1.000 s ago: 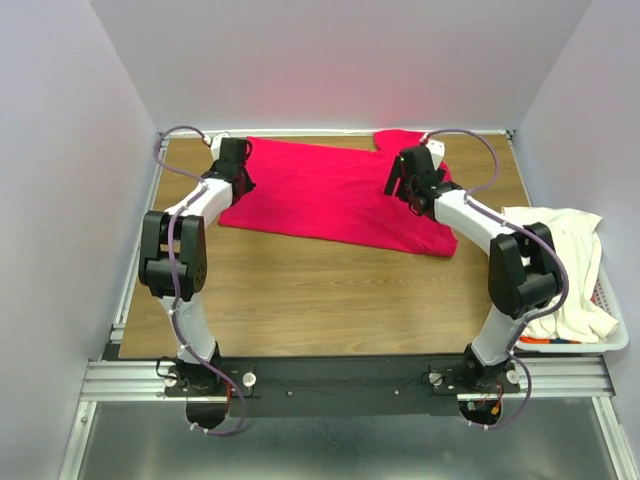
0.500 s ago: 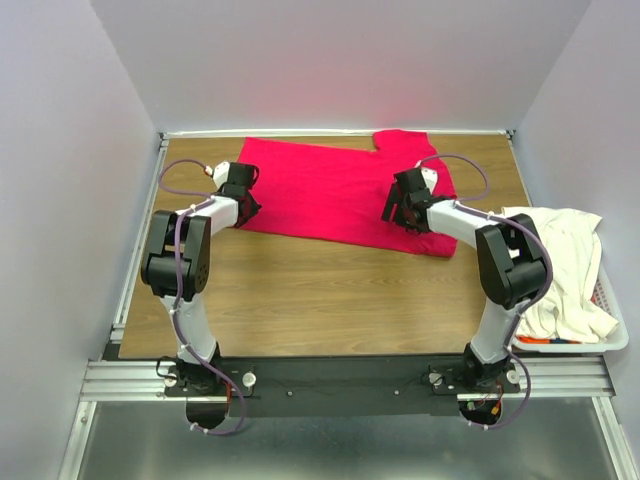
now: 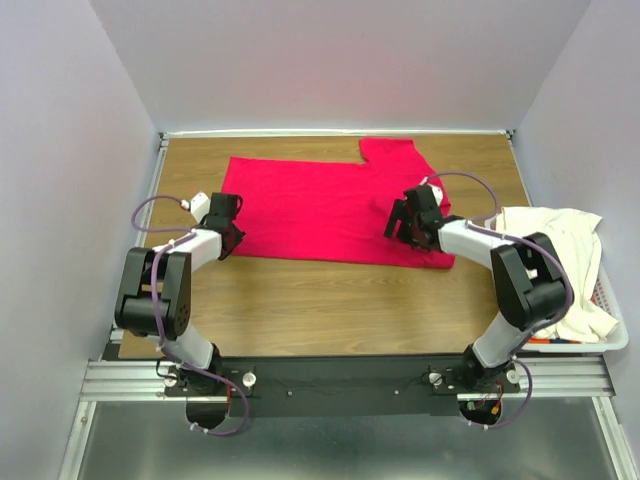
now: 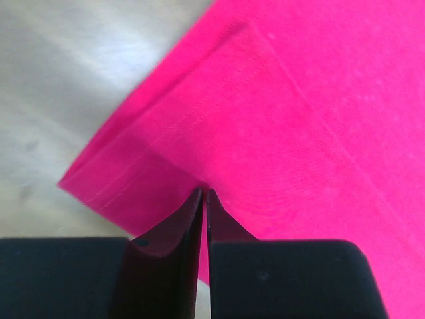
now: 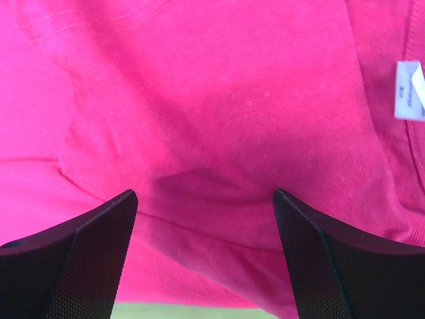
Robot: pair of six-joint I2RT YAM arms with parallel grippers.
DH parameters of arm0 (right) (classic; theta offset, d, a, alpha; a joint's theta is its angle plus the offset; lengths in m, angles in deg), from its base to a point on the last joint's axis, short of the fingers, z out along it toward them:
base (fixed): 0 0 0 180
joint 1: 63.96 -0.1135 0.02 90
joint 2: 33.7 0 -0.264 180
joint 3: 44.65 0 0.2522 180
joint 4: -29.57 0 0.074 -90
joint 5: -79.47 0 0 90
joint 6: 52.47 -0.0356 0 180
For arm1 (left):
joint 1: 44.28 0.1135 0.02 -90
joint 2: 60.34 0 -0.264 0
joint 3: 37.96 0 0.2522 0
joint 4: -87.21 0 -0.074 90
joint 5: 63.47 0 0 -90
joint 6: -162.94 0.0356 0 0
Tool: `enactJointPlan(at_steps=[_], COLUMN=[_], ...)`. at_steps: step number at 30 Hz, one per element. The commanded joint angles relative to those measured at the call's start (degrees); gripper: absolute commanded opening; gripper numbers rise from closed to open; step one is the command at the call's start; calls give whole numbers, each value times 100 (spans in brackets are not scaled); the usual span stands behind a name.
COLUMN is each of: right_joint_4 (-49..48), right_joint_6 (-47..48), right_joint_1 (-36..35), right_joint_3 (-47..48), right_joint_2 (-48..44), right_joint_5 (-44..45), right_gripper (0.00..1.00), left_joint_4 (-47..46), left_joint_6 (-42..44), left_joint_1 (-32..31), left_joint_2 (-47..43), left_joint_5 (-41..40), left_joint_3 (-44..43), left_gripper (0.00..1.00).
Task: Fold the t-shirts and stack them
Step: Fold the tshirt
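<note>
On the bench (image 3: 330,300) the red shirt (image 3: 320,205) is lying flat, left fingers (image 4: 169,256) clenching its near-left hem corner, right fingers (image 5: 80,266) hanging spread above its near-right cloth; they should be nipping that edge first, both then lifting evenly.

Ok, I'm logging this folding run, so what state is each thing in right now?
red t-shirt: lying flat on the table.
cream t-shirt: crumpled, heaped in the laundry basket.
laundry basket: loaded, cloth draped over its rim.
left gripper: shut on the red t-shirt close to its near-left corner.
right gripper: open, fingers wide apart over the red t-shirt.
</note>
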Motion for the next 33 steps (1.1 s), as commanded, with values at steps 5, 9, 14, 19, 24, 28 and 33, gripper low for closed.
enactJointPlan(at_steps=[5,9,14,19,24,28,33], right_joint_4=[146,119,417,787,744,533,445], right_joint_6=[-426,-610,-488,-13,470,682,726], right_joint_1=[-115,-291,-274,481,939,931,930], right_joint_3=[-1466,-1940,-1485,-589,157,440,537], right_joint_2=[-982,-1534,-2308,-1914,-967,-359,20], right_joint_5=[-913,-1089,-291,133,27,-245,-263], right_gripper=[90,90,89,77,60,52,50], left_joint_4=[174,235,236,525,745,868,693], left_joint_6=[-317,-309,42,692,1527,2343,2565], left_joint_1=[283,292,292,292,292,283,72], left_joint_2=[-957,-1388,-1968,-2380,-2540,-2601,-2891], left_joint_5=[-88,-70,17,614,1518,1863,2188], left_joint_3=[1138,1384,1297,454,-389,-1102,-1087], left_gripper=[14,14,14,15,17,17,17])
